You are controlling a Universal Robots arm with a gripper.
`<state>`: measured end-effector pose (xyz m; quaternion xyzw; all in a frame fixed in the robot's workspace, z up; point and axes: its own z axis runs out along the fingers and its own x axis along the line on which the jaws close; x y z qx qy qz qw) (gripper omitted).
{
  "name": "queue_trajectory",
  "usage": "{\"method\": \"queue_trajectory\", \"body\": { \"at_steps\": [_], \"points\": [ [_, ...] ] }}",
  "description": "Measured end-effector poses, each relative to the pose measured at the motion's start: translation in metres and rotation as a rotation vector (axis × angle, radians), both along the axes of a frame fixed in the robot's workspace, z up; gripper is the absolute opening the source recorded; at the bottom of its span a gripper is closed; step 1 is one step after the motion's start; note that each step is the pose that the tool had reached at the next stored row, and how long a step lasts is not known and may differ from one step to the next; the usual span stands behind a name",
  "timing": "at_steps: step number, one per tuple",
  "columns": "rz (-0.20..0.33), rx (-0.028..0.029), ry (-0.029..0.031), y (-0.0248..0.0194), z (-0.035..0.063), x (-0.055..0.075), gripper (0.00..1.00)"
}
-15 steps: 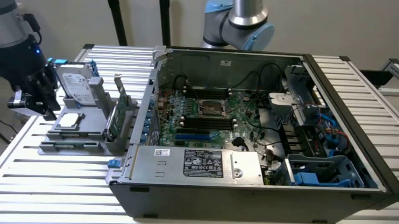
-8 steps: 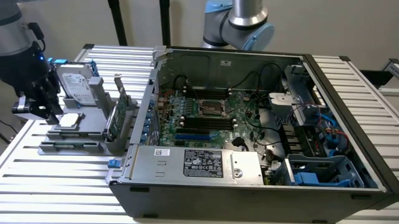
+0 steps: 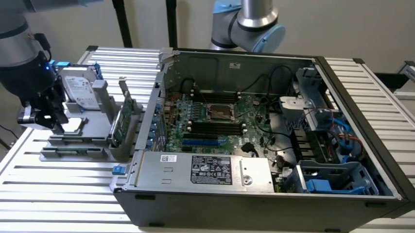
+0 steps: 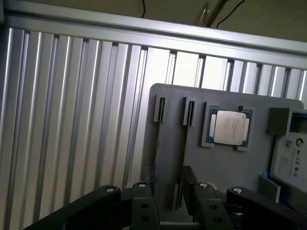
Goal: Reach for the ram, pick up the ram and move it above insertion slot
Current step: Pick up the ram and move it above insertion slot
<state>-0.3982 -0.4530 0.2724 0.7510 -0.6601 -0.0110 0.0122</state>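
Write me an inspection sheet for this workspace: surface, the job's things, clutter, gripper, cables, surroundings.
Surface: ribbed aluminium table carrying a grey holder and an open computer case.
Job's things: ram, probably the thin edge-on strip standing in the holder; memory slots on the motherboard.
Clutter: CPU, hard drive and expansion card in the holder.
Gripper: gripper open, low over the holder, fingers either side of the strip.
Cables: blue and black cables inside the case.
Surroundings: second robot arm behind the case; plain wall.
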Motion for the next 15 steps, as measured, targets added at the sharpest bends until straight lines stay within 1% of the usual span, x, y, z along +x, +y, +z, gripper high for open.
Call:
{"method": "queue_trajectory", "body": {
  "at_steps": [7,9,15],
  "points": [
    [-0.035,0.0,-0.0029,-0.0013,-0.0127,-0.001,0.36],
    [-0.039,0.0001,-0.0042,-0.0014,-0.0164,-0.001,0.36],
    [-0.042,0.0001,-0.0054,-0.0013,-0.0273,-0.001,0.36]
  ]
}}
